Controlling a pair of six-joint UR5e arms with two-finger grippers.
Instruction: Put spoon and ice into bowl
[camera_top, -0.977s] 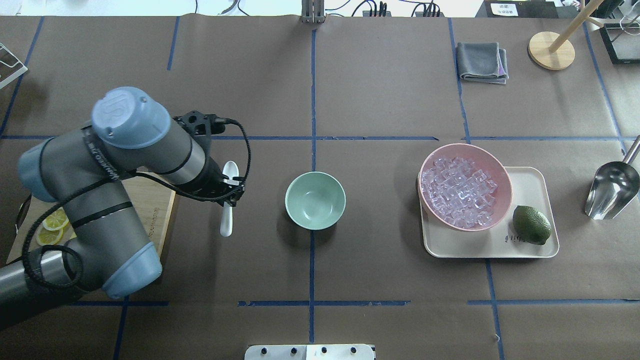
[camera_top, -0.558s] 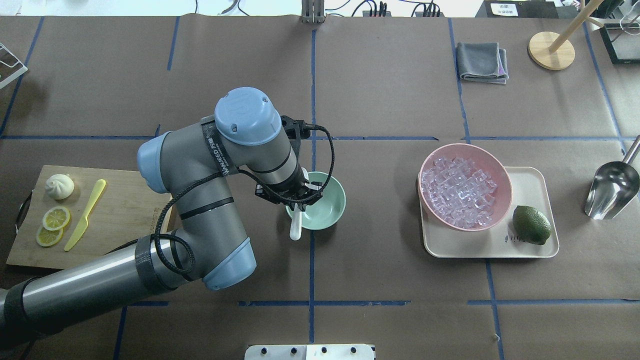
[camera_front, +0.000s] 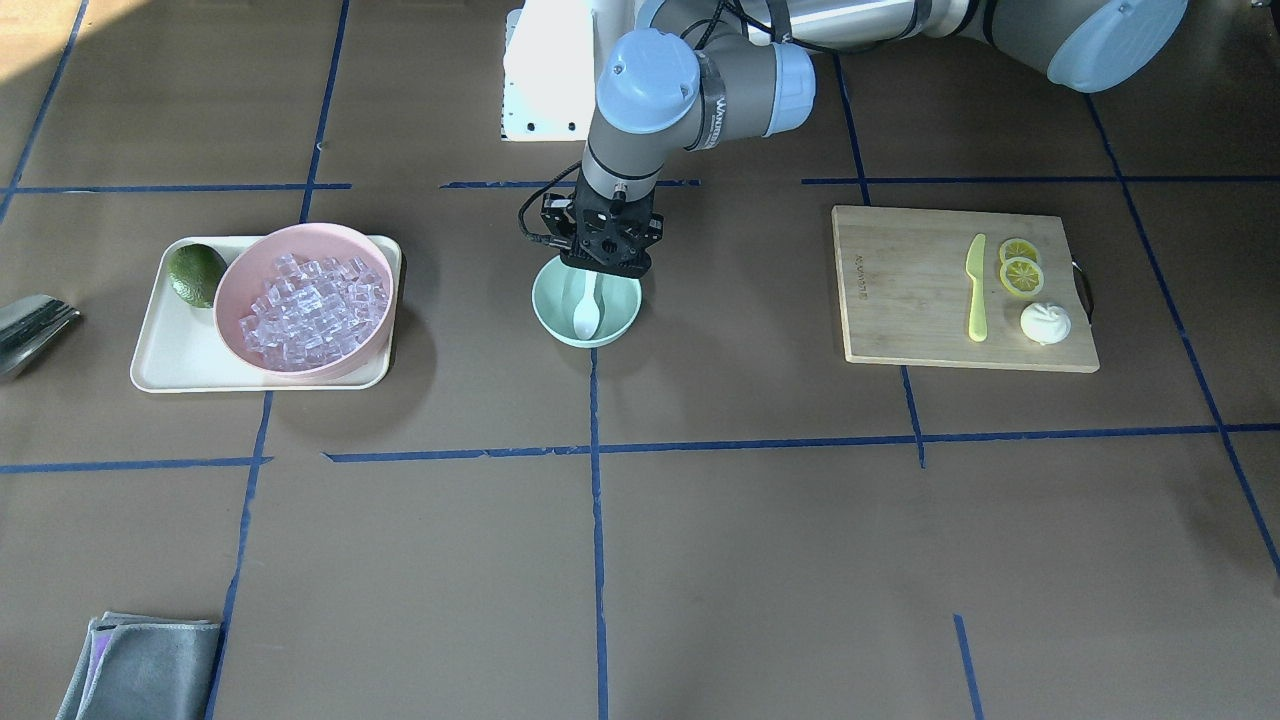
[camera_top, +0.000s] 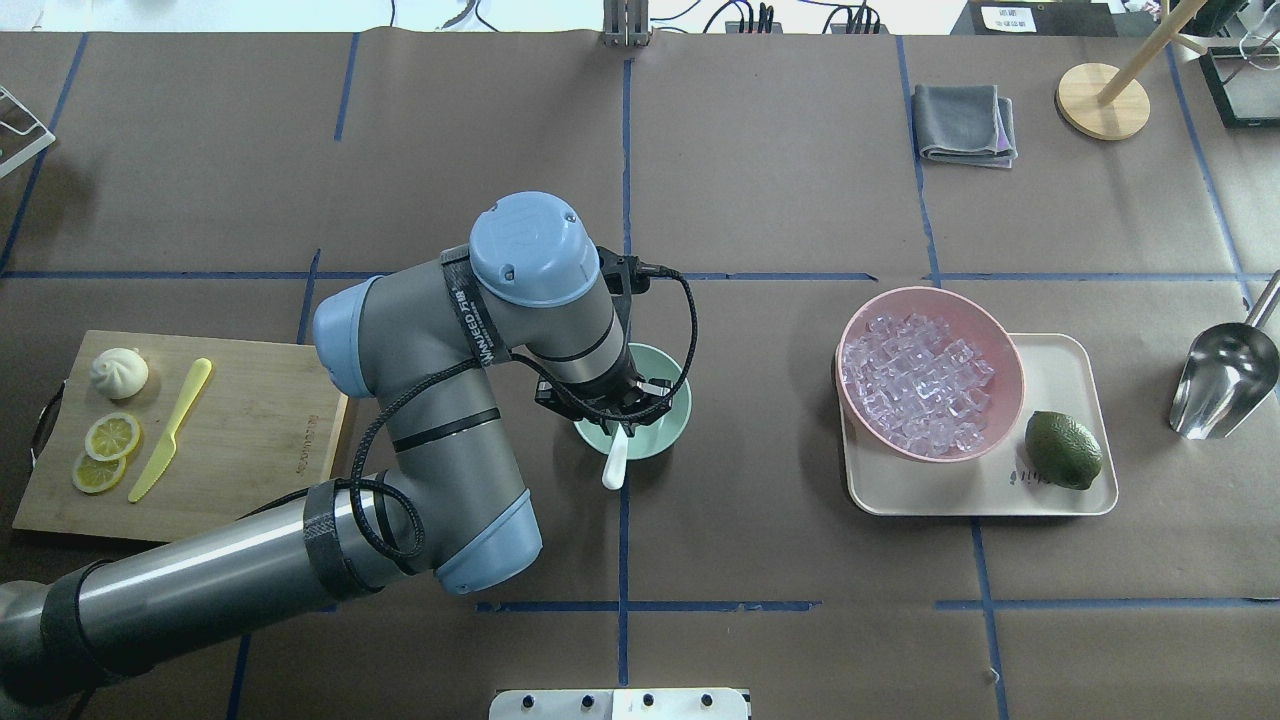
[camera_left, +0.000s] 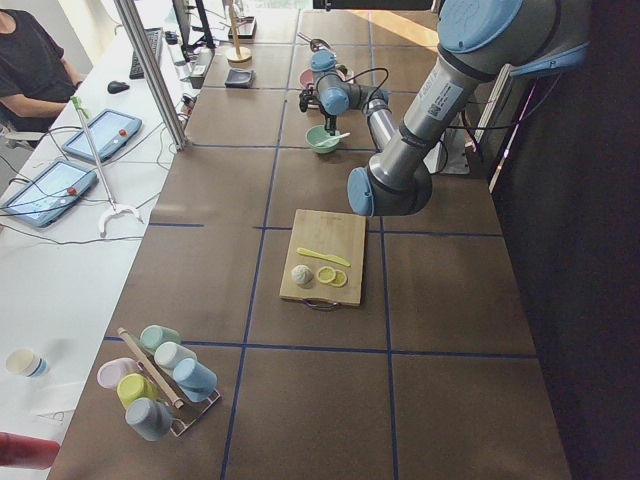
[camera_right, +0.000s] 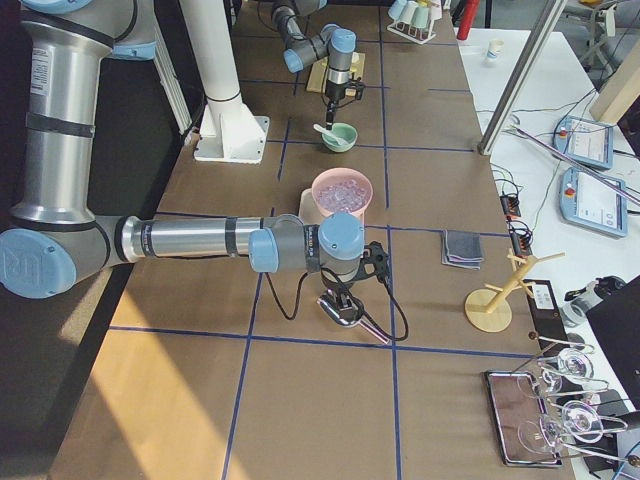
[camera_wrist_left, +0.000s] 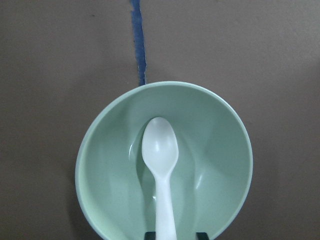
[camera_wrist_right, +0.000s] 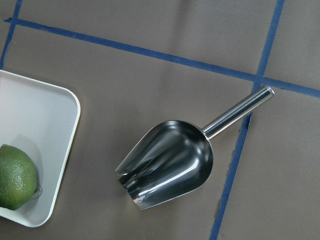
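My left gripper (camera_top: 612, 405) is letting go of the handle of the white spoon (camera_top: 614, 468) and hangs right over the mint-green bowl (camera_top: 674, 418). In the left wrist view the spoon's (camera_wrist_left: 160, 150) oval head lies inside the bowl (camera_wrist_left: 100, 170), and the handle runs back over the near rim. The ice (camera_top: 920, 385) fills the pink bowl (camera_top: 1008, 345) on the right. My right gripper (camera_right: 342, 298) shows only in the exterior right view, above a metal scoop (camera_wrist_right: 170, 165). I cannot tell whether it is open or shut.
The pink bowl and a lime (camera_top: 1062, 450) sit on a cream tray (camera_top: 1065, 360). The scoop (camera_top: 1220, 385) lies right of the tray. A wooden board (camera_top: 260, 420) at the left holds a yellow-green knife (camera_top: 170, 430), lemon slices and a bun. A grey cloth (camera_top: 965, 122) lies at the back right.
My left arm has carried the spoon from beside the board to the right, over the mint-green bowl. The spoon's head is now inside the bowl.
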